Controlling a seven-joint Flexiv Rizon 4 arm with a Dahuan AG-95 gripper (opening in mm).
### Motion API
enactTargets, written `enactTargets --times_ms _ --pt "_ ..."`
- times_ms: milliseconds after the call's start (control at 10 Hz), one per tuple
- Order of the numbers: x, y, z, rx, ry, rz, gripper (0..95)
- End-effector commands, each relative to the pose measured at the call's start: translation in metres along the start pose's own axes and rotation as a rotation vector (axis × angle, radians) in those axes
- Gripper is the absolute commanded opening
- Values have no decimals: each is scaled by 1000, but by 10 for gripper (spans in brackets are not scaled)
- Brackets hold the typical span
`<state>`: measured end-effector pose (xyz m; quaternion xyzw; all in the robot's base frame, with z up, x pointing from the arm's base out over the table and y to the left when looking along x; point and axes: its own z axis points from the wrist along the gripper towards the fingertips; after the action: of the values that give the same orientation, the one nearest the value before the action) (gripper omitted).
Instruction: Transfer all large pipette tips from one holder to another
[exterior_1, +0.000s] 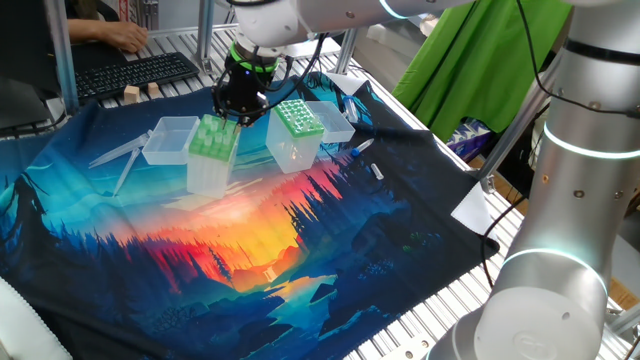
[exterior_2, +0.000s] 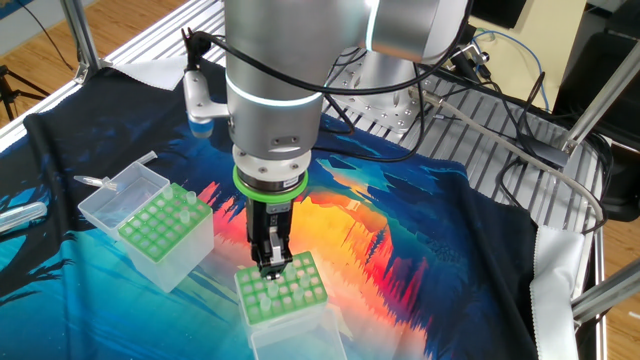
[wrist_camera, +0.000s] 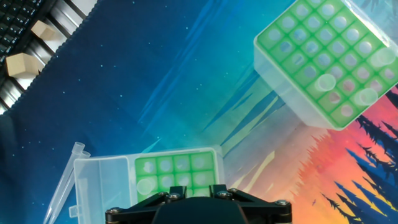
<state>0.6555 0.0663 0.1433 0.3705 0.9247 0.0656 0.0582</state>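
directly over the plain light-green holder (exterior_2: 283, 290) the gripper (exterior_2: 272, 262) points straight down, its jaws at the back edge of the top plate. whether the jaws are spread or closed, and whether they grip anything, cannot be told: the fingers look close together in the other fixed view, and the hand view shows only the black gripper body along its bottom edge. the plain light-green holder stands on the tabletop cloth (exterior_1: 300, 260), a dark cloth printed with a sunset forest. several large pipette tips (exterior_2: 263, 296) (clear, hard to count) show as rims in its holes nearest the gripper. well apart from it stands the dotted-grid holder (exterior_2: 165, 222), tipped a little, with at least one clear tip (exterior_2: 187, 197) sticking up from a hole near its far corner. just beside that holder lies an open clear lid (exterior_2: 118, 195). in the hand view three tip rims (wrist_camera: 324, 84) sit in the tilted holder's holes at the upper right.
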Motion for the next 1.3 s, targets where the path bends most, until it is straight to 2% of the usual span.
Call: enactTargets --times_ms 100,500,1300 --pt "0 0 0 8 0 -2 190" --pt "0 2 -1 17 0 -6 190" --pt "0 2 0 49 -31 -24 190"
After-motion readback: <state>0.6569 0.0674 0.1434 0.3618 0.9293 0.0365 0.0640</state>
